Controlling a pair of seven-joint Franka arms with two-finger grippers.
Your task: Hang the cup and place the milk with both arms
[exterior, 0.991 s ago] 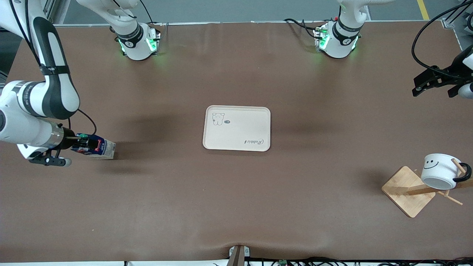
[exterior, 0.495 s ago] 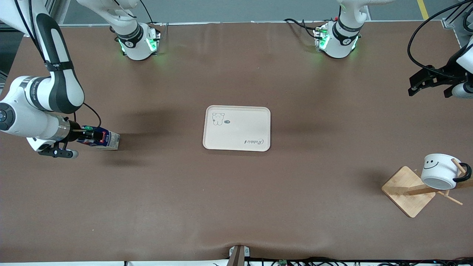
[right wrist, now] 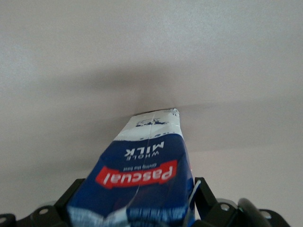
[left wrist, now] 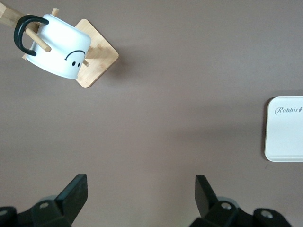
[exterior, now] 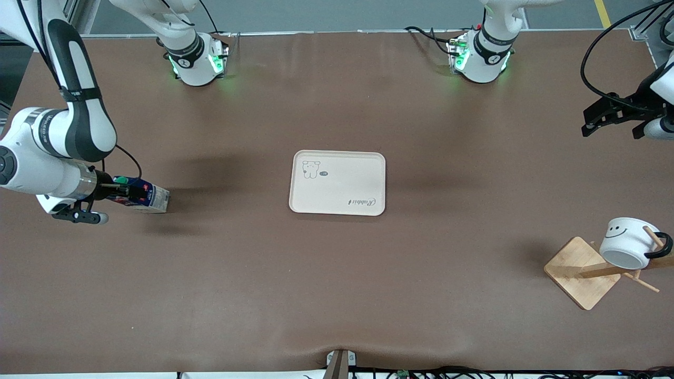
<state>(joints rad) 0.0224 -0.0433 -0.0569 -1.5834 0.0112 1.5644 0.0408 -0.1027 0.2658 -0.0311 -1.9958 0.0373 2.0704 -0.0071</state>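
Cup half looks done: small white mug with black loop handle and smiley face (exterior: 629,243) hangs sideways by its handle on a peg of the light wooden rack w/ square base (exterior: 579,271), toward the left arm's end of the table. Left gripper (exterior: 615,117) waits up over that end, fingers apart, holding nothing. Milk step in hand: right gripper (exterior: 120,192) at the dark blue carton w/ red-white print and green cap (exterior: 143,196), tilted, at the right arm's end; jaws flank it, can't tell if they're clamping. Next, I'd judge: firm grip, carry to the cream rectangular tray w/ dog print (exterior: 337,182) mid-table, set upright. Tray holds nothing.
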